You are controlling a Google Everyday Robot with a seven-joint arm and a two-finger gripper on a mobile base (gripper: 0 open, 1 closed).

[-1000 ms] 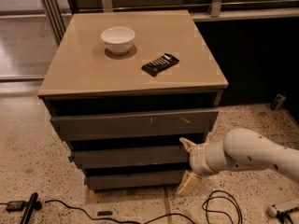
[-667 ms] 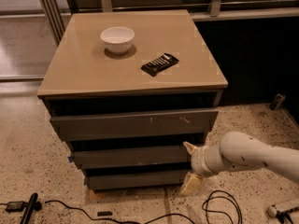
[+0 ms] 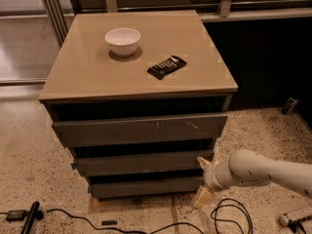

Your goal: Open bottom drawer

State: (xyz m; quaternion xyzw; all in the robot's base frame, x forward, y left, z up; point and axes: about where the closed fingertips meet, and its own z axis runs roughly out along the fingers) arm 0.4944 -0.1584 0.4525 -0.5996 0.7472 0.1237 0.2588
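As seen from the camera view: bottom drawer appears closed, lowest in the stack. Pincer at the drawer's right end, released, fingers spread above and below the front's edge. Step, by my reading: positioning the gripper. Next move calls for clenching, then a straight outward pull.

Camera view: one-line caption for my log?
Gripper open at the right end of the bottom drawer, one finger above its front, one below; white bowl and dark wrapper on cabinet top.

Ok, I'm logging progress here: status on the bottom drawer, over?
Claw open, at the right end of the bottom drawer. Drawer looks shut, not pulled out. Loose cable lying just below; drawer front unobstructed.
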